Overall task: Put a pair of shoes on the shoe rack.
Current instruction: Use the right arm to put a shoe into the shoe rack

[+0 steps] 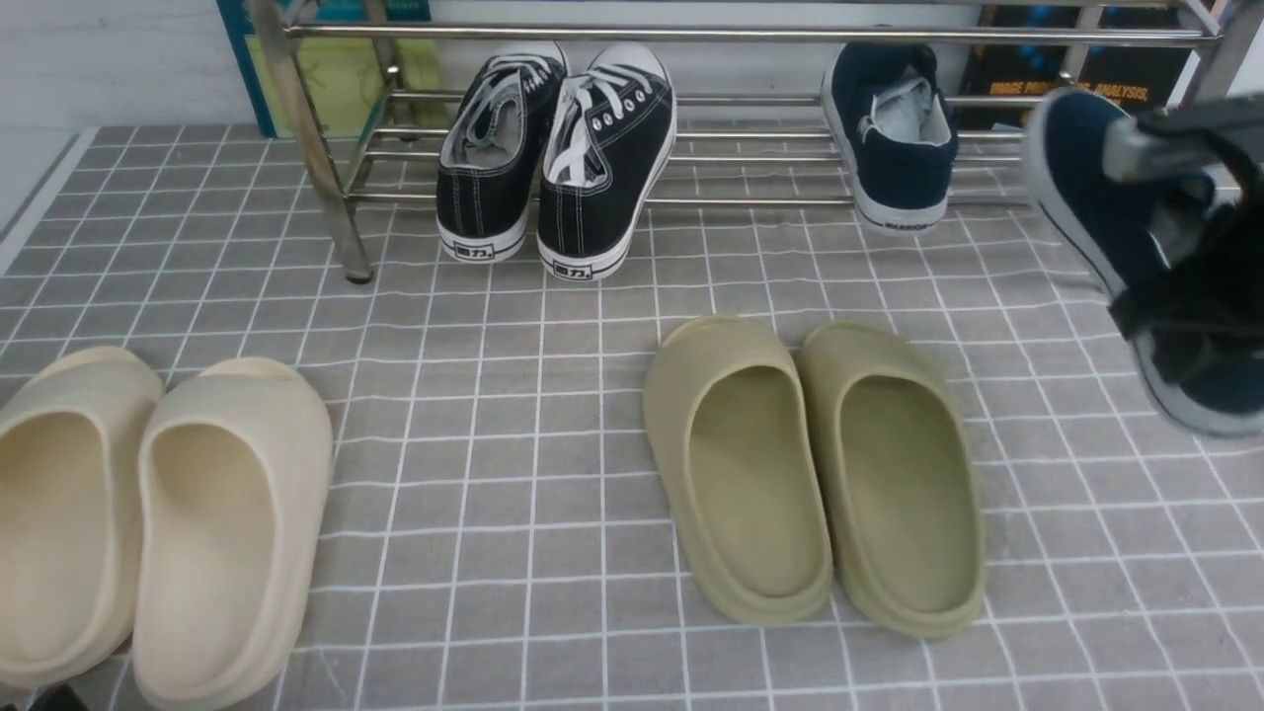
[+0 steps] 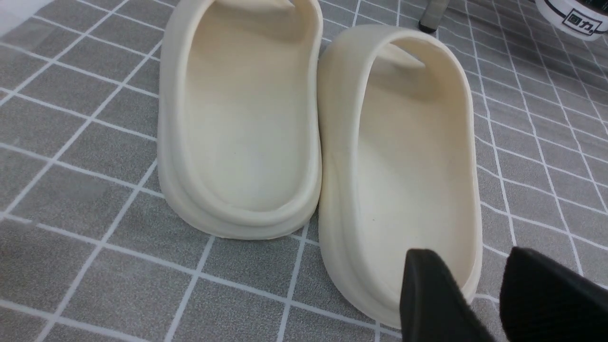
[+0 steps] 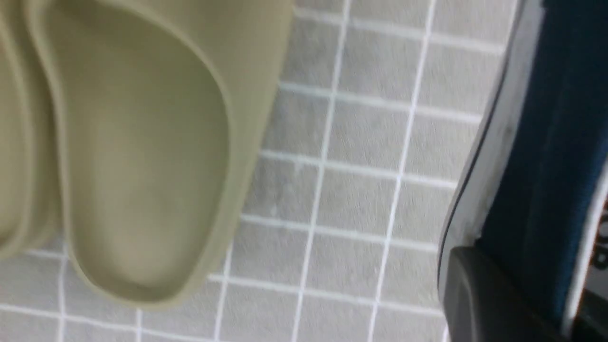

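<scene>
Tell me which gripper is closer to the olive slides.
Right. The right gripper, holding a navy sneaker, is just to the right of the olive slides; the left gripper is farther off, by the cream slides.

Right hand (image 3: 527,304) raised at front view's right edge, blurred, clamped shut on navy shoe (image 1: 1116,237). Left hand (image 2: 456,294) low, fingers (image 2: 427,285) parted, holding nothing; only dark tip showing in front view's lower left corner.
</scene>
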Tool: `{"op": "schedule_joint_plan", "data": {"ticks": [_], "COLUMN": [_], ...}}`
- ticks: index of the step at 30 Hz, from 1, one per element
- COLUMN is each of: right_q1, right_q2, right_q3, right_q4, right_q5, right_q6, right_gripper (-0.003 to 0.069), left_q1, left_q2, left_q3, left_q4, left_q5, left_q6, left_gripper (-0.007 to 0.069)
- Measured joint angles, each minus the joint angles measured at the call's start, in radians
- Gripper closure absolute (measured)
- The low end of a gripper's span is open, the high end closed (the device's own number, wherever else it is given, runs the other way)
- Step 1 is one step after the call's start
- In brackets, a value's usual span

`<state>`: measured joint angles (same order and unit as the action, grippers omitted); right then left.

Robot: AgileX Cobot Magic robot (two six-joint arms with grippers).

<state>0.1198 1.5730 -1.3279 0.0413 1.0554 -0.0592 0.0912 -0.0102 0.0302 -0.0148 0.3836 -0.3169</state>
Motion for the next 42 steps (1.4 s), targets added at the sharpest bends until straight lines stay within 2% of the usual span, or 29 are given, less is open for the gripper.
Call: {"op": "schedule_joint_plan", "data": {"ticks": [16, 31, 38, 42], "right_q1": [0.0, 0.0, 0.001, 0.001], "right_q2": [0.325, 0.719, 0.753, 0.753], "right_q3": [-0.327, -0.872, -0.926, -0.928], "right_q4": [-0.041, -0.085, -0.08, -0.08], "right_q5": [0.034, 0.105, 0.122, 0.118], "right_q6": [-0.002, -0.025, -0.025, -0.025], "right_gripper": [0.0621, 0.0621, 0.0621, 0.0569], "left_q1": [0.0, 0.0, 0.0, 0.0], "left_q2": [0.0, 0.0, 0.0, 0.0], "left_q3": [0.0, 0.0, 0.0, 0.0], "left_q4": [0.0, 0.0, 0.0, 0.0], "left_q5": [0.0, 0.0, 0.0, 0.0], "left_q6": [0.0, 0.0, 0.0, 0.0], "left_gripper": [0.0386, 0.0386, 0.0386, 0.0386]}}
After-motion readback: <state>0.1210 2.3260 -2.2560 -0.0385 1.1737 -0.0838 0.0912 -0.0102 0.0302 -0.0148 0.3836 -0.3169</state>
